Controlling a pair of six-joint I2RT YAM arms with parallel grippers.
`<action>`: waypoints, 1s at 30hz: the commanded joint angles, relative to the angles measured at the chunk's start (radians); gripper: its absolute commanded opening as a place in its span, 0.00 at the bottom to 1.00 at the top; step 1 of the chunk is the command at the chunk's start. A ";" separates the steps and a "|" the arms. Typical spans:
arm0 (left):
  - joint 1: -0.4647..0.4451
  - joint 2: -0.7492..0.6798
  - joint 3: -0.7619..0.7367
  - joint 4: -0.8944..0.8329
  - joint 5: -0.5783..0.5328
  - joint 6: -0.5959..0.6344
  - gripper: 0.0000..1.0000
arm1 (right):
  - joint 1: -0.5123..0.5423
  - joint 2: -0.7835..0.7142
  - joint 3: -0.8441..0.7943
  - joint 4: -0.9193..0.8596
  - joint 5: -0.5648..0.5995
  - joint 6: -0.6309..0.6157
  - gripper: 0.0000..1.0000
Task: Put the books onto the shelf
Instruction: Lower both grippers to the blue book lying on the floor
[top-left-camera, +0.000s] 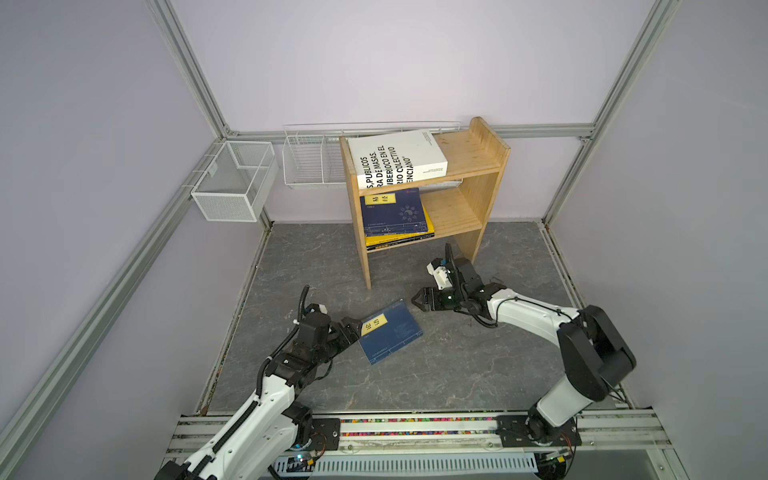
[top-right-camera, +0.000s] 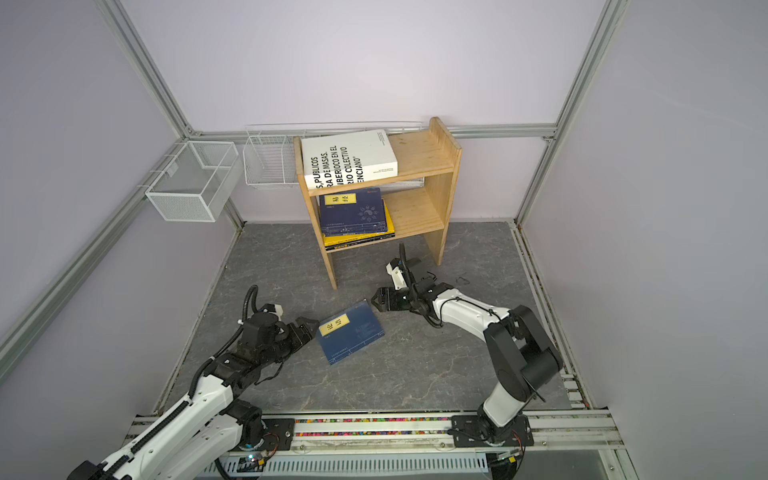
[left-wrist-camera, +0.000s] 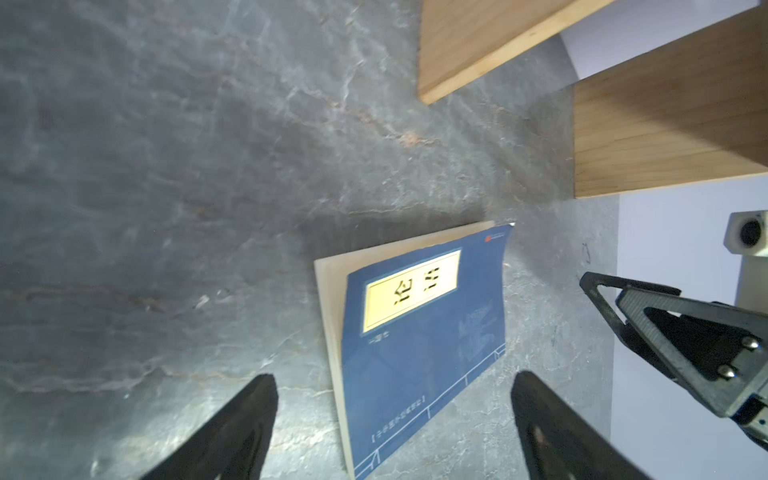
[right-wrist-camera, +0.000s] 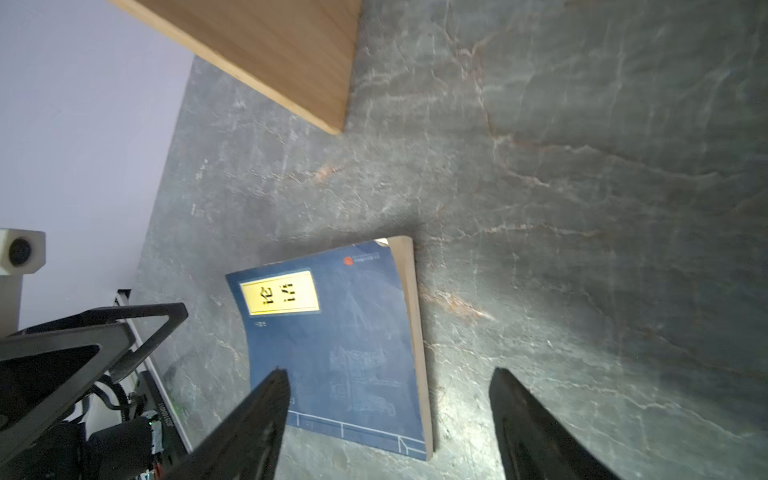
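Books sit on both tiers of the pine shelf. The thick white book lies flat on the top tier, at its left end. On the lower tier a shelved navy book tops a yellow book, with what looks like a black one at the bottom, though only a thin edge of it shows.

One loose navy book with a yellow label lies face up on the grey marbled tabletop, in front of the shelf and between the two arms. Its cover bows up a little off the pages.

The left gripper sits low at the book's label corner, jaws spread wide and clamping nothing. I cannot tell whether a fingertip touches the book's edge. The right gripper hangs just beyond the opposite corner, jaws also apart and empty.

Two white wire baskets hang on the frame to the left of the shelf.
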 joint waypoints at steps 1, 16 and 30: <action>-0.004 -0.011 -0.039 0.077 -0.002 -0.098 0.88 | 0.020 0.063 -0.002 0.046 -0.027 0.022 0.77; -0.008 0.295 -0.063 0.513 0.078 0.009 0.81 | 0.083 0.271 0.069 0.034 -0.043 0.022 0.55; -0.010 0.317 -0.024 0.561 0.166 0.165 0.80 | 0.088 0.288 0.084 0.043 -0.053 0.033 0.51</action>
